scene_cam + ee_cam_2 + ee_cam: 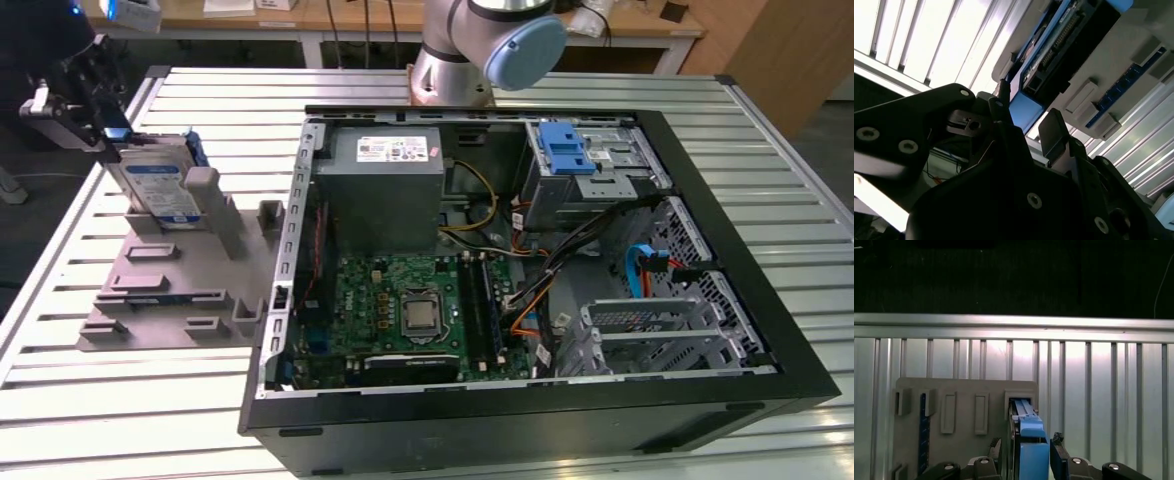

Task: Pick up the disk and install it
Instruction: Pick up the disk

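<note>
The disk point(158, 185) stands upright on edge in a slot of the grey holder point(160, 295) at the exterior view's left, silver-grey with a white and blue label and a blue frame. My gripper point(114, 138) is at the disk's upper far end. In both wrist views the disk's blue-framed edge point(1030, 442) point(1026, 107) lies between my two black fingers. A narrow gap shows beside one finger point(996, 447); the other finger point(1056, 447) sits close against the frame. The gripper point(1026, 446) point(1026, 115) looks open around the disk's end.
An open computer case point(534, 405) lies on the slatted metal table point(801, 210), with a motherboard point(407, 310), a grey power-supply box point(387, 170) and a drive cage with a blue latch point(577, 150). The arm's base point(467, 50) stands behind the case.
</note>
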`<control>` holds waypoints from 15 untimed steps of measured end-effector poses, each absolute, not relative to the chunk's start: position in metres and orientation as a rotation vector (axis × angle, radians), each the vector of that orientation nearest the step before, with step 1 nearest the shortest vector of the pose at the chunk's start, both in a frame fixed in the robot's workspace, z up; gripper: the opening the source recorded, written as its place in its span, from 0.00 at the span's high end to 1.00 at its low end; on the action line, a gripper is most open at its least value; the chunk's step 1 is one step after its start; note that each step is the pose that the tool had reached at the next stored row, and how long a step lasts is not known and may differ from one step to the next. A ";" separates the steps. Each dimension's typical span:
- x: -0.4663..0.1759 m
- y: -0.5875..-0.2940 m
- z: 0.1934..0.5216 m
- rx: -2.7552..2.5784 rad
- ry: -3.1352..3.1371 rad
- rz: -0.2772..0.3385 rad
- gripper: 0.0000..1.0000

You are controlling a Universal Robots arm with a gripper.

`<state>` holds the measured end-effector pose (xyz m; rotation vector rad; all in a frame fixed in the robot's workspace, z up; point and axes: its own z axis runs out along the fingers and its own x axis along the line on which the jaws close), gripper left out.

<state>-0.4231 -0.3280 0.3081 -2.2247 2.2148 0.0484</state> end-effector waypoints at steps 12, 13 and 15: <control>-0.424 -0.326 0.297 -2.225 2.215 0.049 0.49; -0.424 -0.325 0.297 -2.225 2.215 0.049 0.49; -0.424 -0.325 0.296 -2.224 2.215 0.049 0.49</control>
